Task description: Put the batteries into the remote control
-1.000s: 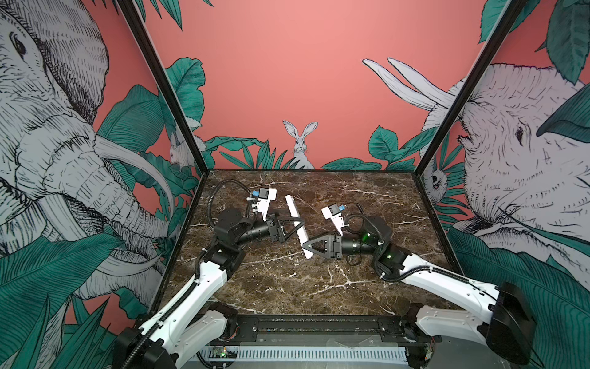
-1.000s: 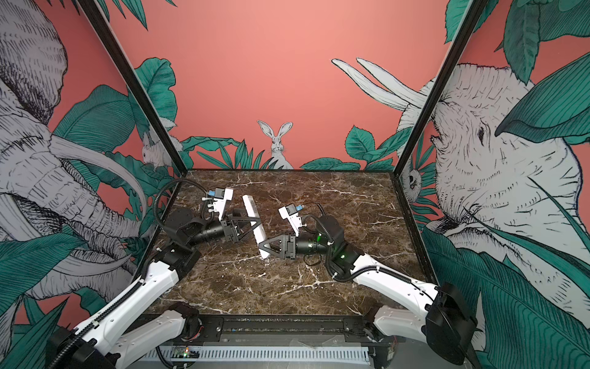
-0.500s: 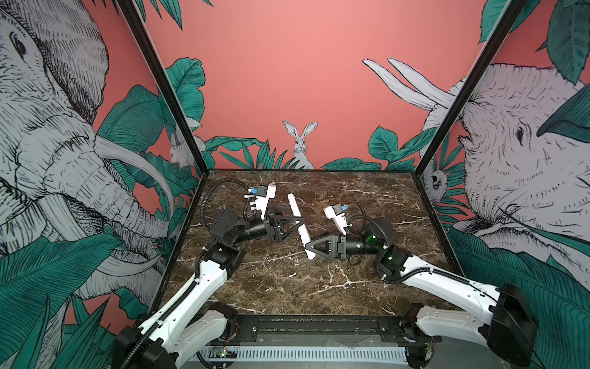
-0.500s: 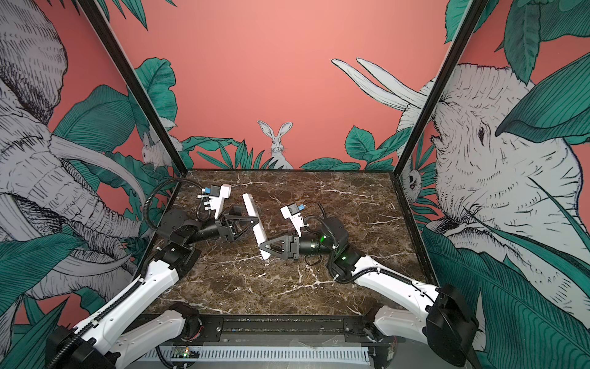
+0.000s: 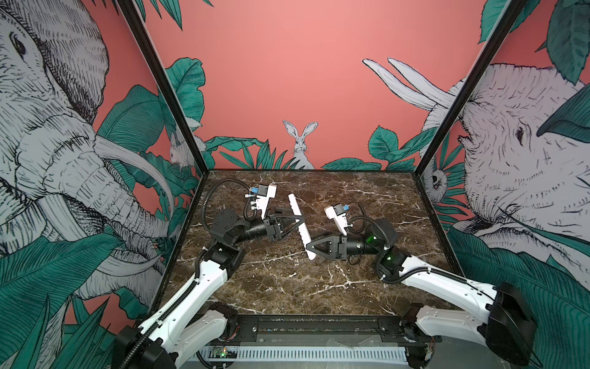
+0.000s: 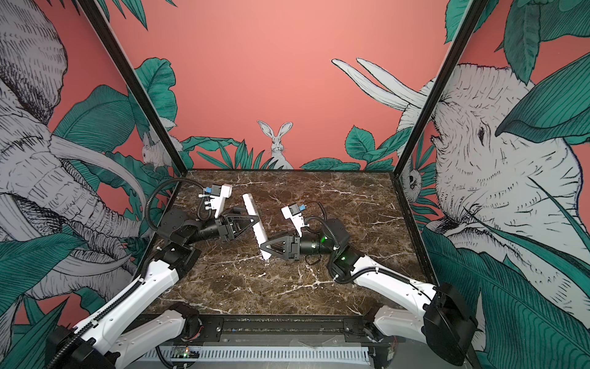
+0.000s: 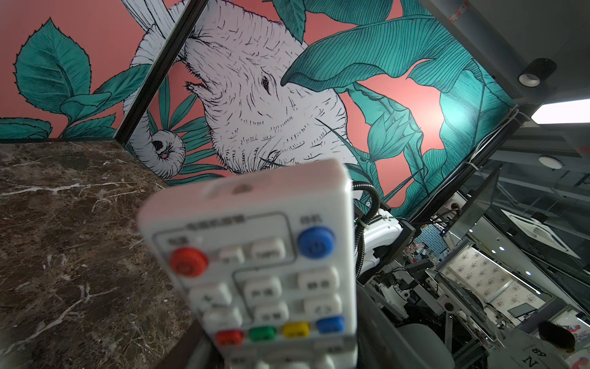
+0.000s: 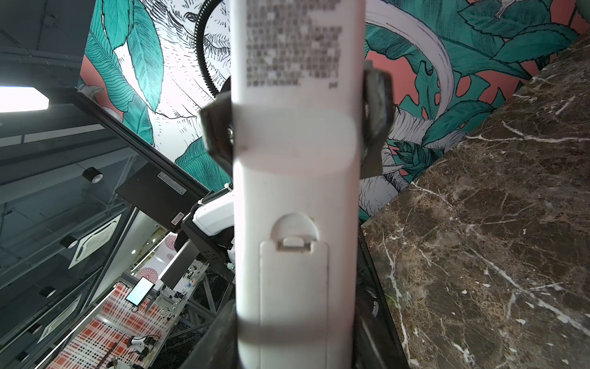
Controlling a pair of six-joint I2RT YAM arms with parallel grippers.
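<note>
The left tool is pinching the remote control from nine o'clock, the right tool from three o'clock.

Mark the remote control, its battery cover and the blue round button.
remote control [image 5: 304, 234]: in a top view, white mid-body.
battery cover [image 8: 293, 303]: right wrist view, panel centre.
blue round button [image 7: 316, 242]: left wrist view, button face.

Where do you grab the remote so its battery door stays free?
Pinch the remote control by its two long thin edges near the middle, coming in sideways, as the left gripper does. It is a slim bar, and that leaves the battery cover on its back clear.
</note>
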